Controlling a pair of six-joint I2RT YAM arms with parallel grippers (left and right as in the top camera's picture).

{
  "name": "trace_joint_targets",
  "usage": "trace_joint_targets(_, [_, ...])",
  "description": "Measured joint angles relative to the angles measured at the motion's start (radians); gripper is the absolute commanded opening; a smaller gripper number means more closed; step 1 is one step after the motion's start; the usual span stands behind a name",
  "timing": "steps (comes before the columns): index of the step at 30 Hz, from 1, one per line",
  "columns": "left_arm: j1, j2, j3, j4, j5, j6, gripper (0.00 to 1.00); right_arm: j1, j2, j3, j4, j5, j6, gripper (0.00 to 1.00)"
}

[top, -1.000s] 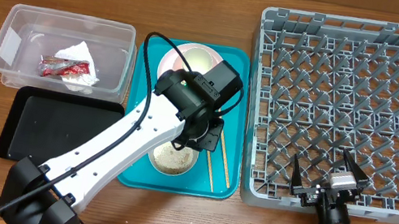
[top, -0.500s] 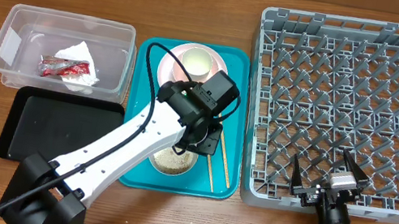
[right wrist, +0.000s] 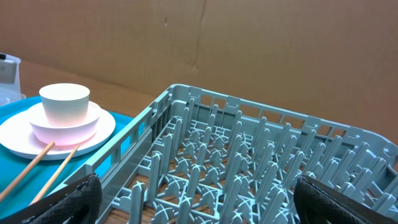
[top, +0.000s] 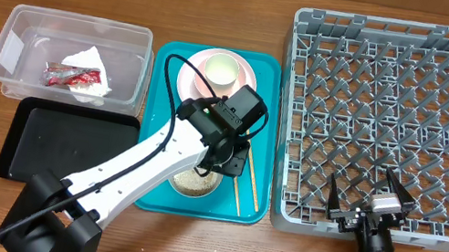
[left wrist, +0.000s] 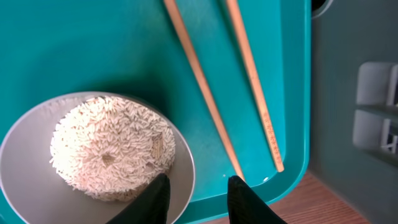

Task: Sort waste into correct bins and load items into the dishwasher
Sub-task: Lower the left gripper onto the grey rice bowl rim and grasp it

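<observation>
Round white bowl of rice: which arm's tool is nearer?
Left. The left tool is over the rim of the round white bowl; the right tool sits apart at the grey plastic dish rack.

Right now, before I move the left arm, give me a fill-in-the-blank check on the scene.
The small red snack wrapper lies in the clear plastic rectangular tub beside a crumpled white paper ____.
The round white bowl holds loose white ____.
Two thin wooden chopsticks lie beside it on the ____ serving tray.
Missing words: napkin; rice; teal.
</observation>
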Motion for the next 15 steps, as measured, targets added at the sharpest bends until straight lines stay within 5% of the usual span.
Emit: trace_joint_targets(15, [-0.002, 0.000, -0.038, 0.022, 0.000, -0.004, 0.28, 0.000, 0.000, 0.000, 0.000, 0.000, 0.000, 1.00])
